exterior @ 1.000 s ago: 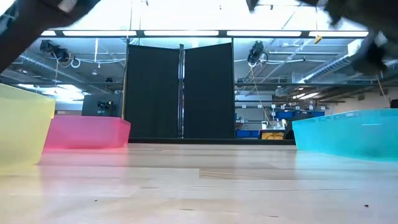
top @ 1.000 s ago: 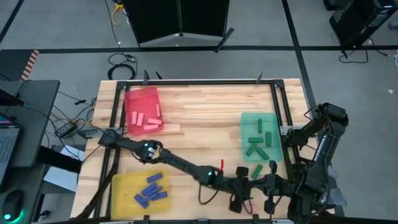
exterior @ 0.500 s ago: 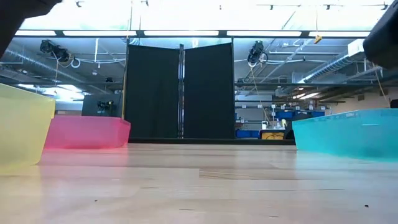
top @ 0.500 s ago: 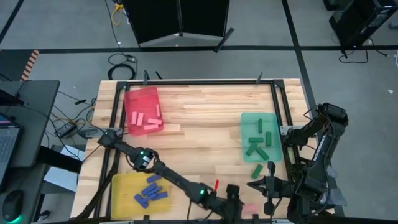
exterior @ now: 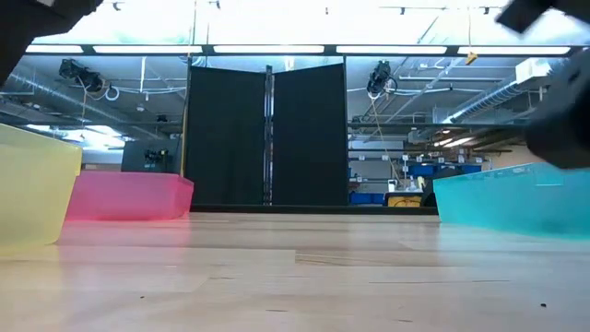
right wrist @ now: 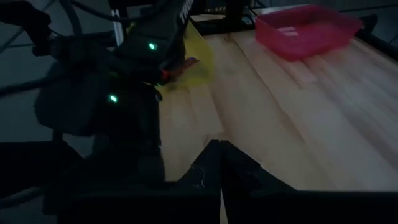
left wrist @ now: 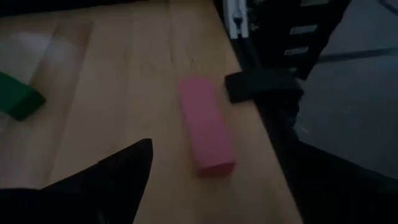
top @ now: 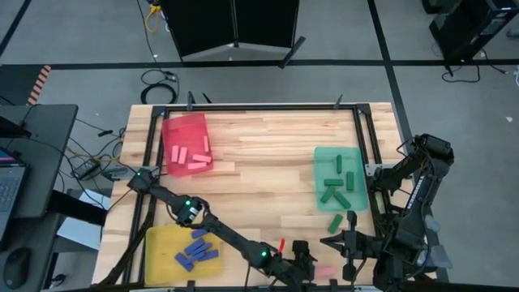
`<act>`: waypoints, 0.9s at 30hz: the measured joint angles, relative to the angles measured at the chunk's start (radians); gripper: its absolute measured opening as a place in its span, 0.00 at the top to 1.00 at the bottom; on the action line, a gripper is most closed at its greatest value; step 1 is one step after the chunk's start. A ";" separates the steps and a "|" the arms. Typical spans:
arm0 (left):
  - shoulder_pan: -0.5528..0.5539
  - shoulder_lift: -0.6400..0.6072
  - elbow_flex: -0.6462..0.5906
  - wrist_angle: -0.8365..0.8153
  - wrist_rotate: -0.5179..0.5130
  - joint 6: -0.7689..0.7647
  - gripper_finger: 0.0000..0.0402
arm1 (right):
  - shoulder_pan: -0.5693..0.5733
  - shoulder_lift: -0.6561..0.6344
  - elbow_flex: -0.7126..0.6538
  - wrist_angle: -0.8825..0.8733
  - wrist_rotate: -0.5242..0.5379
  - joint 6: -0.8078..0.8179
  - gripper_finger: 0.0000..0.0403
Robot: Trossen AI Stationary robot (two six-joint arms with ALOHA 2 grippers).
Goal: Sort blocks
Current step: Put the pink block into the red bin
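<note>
The middle of the tabletop (top: 268, 154) lies bare between the red tray (top: 186, 143) and the green tray (top: 339, 177), giving a broad lane. Toward the near edge from the green tray, the left arm (top: 227, 235) slants across, beside the yellow tray (top: 158, 247), a pink block (top: 326, 271) and the right tool (top: 349, 242).

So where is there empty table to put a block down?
The widest bare wood lies in the middle of the table, between the red tray and the green tray. The near edge is crowded: the left gripper, a pink block and the yellow tray.
</note>
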 joint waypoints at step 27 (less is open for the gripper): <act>0.041 0.070 0.001 0.102 0.011 -0.023 0.28 | -0.020 0.000 0.000 0.023 -0.004 -0.037 0.98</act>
